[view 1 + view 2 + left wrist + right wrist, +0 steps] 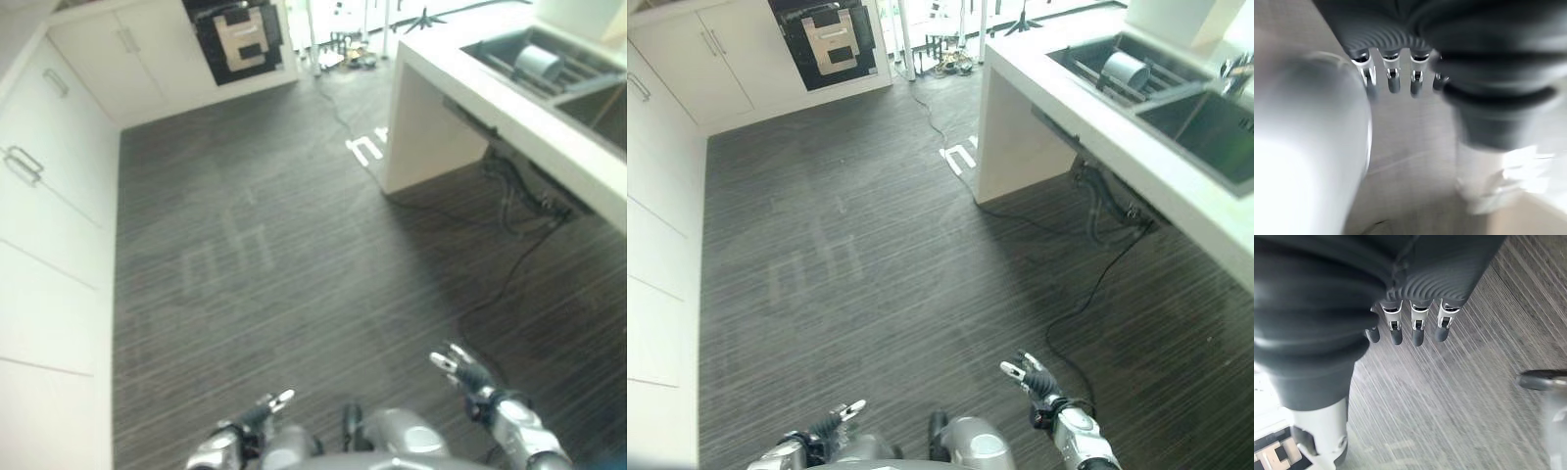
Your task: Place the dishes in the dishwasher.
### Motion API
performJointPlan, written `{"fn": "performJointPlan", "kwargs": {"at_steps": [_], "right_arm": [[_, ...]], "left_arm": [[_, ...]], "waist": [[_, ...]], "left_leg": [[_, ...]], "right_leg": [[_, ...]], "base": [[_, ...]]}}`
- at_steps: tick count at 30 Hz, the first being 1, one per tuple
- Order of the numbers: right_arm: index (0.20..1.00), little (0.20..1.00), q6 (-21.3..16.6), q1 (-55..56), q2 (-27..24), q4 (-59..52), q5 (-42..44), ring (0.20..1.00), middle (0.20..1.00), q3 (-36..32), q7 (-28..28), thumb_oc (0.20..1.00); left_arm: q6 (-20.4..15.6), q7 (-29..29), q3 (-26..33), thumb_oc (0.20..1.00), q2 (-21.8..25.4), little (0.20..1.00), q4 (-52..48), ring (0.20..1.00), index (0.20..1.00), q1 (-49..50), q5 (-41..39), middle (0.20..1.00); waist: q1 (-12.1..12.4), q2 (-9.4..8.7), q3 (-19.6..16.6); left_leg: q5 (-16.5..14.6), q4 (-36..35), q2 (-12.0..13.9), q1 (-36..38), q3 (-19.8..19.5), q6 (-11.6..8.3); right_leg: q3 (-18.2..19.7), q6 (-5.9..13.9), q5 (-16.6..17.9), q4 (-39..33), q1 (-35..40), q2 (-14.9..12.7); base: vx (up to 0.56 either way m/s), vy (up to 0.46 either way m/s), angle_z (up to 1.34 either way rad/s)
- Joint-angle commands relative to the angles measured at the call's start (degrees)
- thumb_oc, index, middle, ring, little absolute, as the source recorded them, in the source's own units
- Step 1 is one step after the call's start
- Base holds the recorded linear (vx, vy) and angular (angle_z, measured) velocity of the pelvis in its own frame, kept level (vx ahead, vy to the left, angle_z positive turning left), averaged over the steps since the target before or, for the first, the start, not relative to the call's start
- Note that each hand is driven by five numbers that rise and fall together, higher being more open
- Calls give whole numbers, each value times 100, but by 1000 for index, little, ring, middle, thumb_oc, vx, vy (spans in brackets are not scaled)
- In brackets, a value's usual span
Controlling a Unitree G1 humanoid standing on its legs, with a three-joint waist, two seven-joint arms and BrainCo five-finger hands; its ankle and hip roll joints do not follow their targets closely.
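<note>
Dark striped flooring covers the room, ribbed in fine lines. White flat-fronted cabinets with metal handles line the robot's left wall. One black-fronted appliance is set into the far wall; whether it is the dishwasher cannot be told. One white counter stands to the right, holding a recessed dish rack with one pale rounded dish in it, beside a steel sink. Loose cables trail under the counter. Left hand and right hand hang low over bare floor, both relaxed with fingers straight, grasping nothing, well apart from the dish.
</note>
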Motion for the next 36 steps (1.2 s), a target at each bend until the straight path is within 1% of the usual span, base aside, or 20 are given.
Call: {"fn": "performJointPlan", "kwargs": {"at_steps": [1, 2, 3, 4, 6, 8, 10, 12, 14, 15, 17, 20, 23, 24, 25, 28, 30, 31, 34, 36], "right_arm": [[1000, 1000, -183, 192, -316, -385, 97, 1000, 1000, 100, -58, 1000], [1000, 1000, -186, 187, -298, -361, 125, 1000, 1000, 149, -113, 1000], [1000, 1000, -211, 168, -287, -288, 156, 1000, 1000, 215, -103, 1000], [1000, 1000, -233, 155, -285, -230, 166, 1000, 1000, 243, -89, 1000], [1000, 1000, -241, 158, -294, -154, 109, 1000, 1000, 224, -40, 1000], [1000, 1000, -263, 155, -286, -109, 43, 1000, 1000, 181, -4, 1000], [1000, 1000, -133, 153, -270, -83, 106, 1000, 1000, 128, -75, 1000], [1000, 1000, -169, 177, -216, 57, 166, 1000, 1000, 8, -25, 1000], [1000, 1000, -213, 298, -144, 0, -24, 1000, 1000, -73, -78, 1000], [1000, 1000, -333, 378, -77, -90, 29, 1000, 1000, -96, -159, 1000], [1000, 1000, -442, 361, -68, -36, -179, 1000, 1000, -48, -123, 1000], [1000, 1000, -485, 282, -104, 58, -217, 1000, 1000, 8, -84, 1000], [1000, 1000, -500, 285, -132, 110, -103, 1000, 1000, 24, -78, 1000], [1000, 1000, -517, 295, -104, 134, -133, 1000, 1000, 22, -53, 1000], [1000, 1000, -509, 312, -94, 170, -177, 1000, 1000, -2, -18, 1000], [1000, 1000, -538, 340, -57, 410, -205, 1000, 1000, -39, -46, 1000], [1000, 1000, -522, 346, -42, 444, -208, 1000, 1000, -30, -100, 1000], [1000, 1000, -453, 317, -9, 501, -159, 1000, 1000, -33, -242, 1000], [1000, 1000, -425, 310, -3, 652, -151, 1000, 1000, -68, -314, 1000], [1000, 1000, -394, 336, -17, 687, -155, 1000, 1000, -84, -367, 1000]], "left_arm": [[203, -4, -333, 1000, -411, 1000, 472, 1000, 1000, 57, 23, 1000], [204, 8, -326, 1000, -417, 1000, 485, 1000, 1000, 96, 38, 1000], [205, 4, -309, 1000, -438, 1000, 503, 1000, 1000, 170, 106, 1000], [185, 14, -305, 1000, -450, 1000, 525, 1000, 1000, 215, 135, 1000], [130, 16, -309, 1000, -466, 1000, 574, 1000, 1000, 276, 126, 1000], [125, 2, -234, 1000, -460, 1000, 628, 1000, 1000, 249, 94, 1000], [197, 51, -216, 1000, -438, 1000, 643, 1000, 1000, 207, 221, 1000], [146, -29, -257, 1000, -358, 1000, 689, 1000, 1000, 92, 250, 1000], [173, -100, -318, 1000, -241, 1000, 704, 1000, 1000, -73, 249, 1000], [180, -203, -466, 1000, -125, 1000, 761, 1000, 1000, -256, 304, 1000], [199, -154, -502, 1000, -140, 1000, 787, 1000, 1000, -291, 154, 1000], [225, -135, -467, 1000, -187, 1000, 823, 1000, 1000, -280, 193, 1000], [287, -149, -421, 1000, -166, 1000, 832, 1000, 1000, -265, 191, 1000], [274, -139, -424, 1000, -157, 1000, 841, 1000, 1000, -249, 136, 1000], [254, -109, -413, 1000, -168, 1000, 851, 1000, 1000, -230, 134, 1000], [185, -114, -494, 1000, -264, 1000, 821, 1000, 1000, -247, 56, 1000], [200, -128, -528, 1000, -299, 1000, 769, 1000, 1000, -233, 157, 1000], [242, 9, -596, 1000, -340, 1000, 711, 1000, 1000, -234, 145, 1000], [264, 86, -563, 1000, -345, 1000, 744, 1000, 1000, -273, 109, 1000], [292, 139, -531, 1000, -358, 1000, 741, 1000, 1000, -282, 71, 1000]], "waist": [[-178, 492, 86], [-86, 525, 99], [66, 554, 105], [139, 553, 129], [202, 561, 152], [187, 579, 93], [203, 568, 58], [176, 600, -33], [57, 666, -107], [-74, 713, -151], [-81, 742, -118], [-88, 743, -5], [-183, 607, 80], [-215, 575, 101], [-212, 559, 119], [-263, 500, 64], [-276, 505, 47], [-307, 535, 15], [-418, 551, -16], [-472, 538, -20]], "left_leg": [[546, -3018, 178, 970, -359, -360], [619, -3592, 141, 932, -655, -397], [890, -4107, 230, 756, -1092, -514], [1030, -4228, 296, 627, -1188, -579], [1091, -4275, 375, 413, -1052, -597], [1033, -4161, 409, 396, -750, -518], [878, -4060, 299, 467, -811, -419], [726, -4247, 167, 742, -787, -291], [610, -4541, -36, 1125, -786, -93], [428, -4686, -295, 1393, -876, 198], [387, -4792, -369, 1603, -849, 261], [306, -4877, -400, 1915, -733, 233], [118, -4964, -442, 2180, -613, 173], [52, -5005, -444, 2276, -529, 172], [-16, -5005, -394, 2358, -369, 143], [-105, -4947, -340, 2502, -186, 76], [-108, -4934, -335, 2537, -171, 62], [-103, -4923, -297, 2559, -95, 34], [-239, -4633, -265, 2512, -47, 64], [-440, -4206, -265, 2455, -29, 80]], "right_leg": [[-376, 747, -170, 335, -45, -626], [-240, 790, -209, 304, 42, -581], [7, 807, -261, 241, 165, -521], [106, 818, -300, 216, 258, -512], [136, 856, -382, 198, 400, -558], [33, 931, -498, 229, 511, -669], [41, 979, -633, 385, 567, -769], [-26, 1043, -705, 627, 544, -868], [-79, 1168, -470, 1354, 237, -998], [-79, 1308, -46, 2742, -334, -983], [-224, 1388, 109, 3177, -642, -1071], [-598, 1339, 101, 2719, -980, -1076], [-843, 1439, 513, 1706, -1325, -1140], [-935, 1542, 767, 1644, -1521, -1254], [-1149, 1571, 802, 1629, -1570, -1401], [-1172, 1445, 545, 898, -1156, -1232], [-1135, 1399, 483, 771, -1025, -1151], [-1122, 1315, 334, 616, -887, -1057], [-916, 1219, 187, 622, -851, -944], [-838, 1127, 81, 690, -814, -929]], "base": [[491, 165, -168], [527, 154, -148], [549, 146, -143], [522, 139, -98], [404, 161, -141], [394, 247, -90], [340, 260, -58], [320, 276, -98], [383, 399, -9], [366, 443, 49], [214, 245, -42], [163, 21, -59], [133, -89, -53], [132, -108, -31], [138, -184, -60], [158, -195, -36], [138, -106, -3], [122, -91, -19], [85, -83, -23], [31, -28, -13]]}}
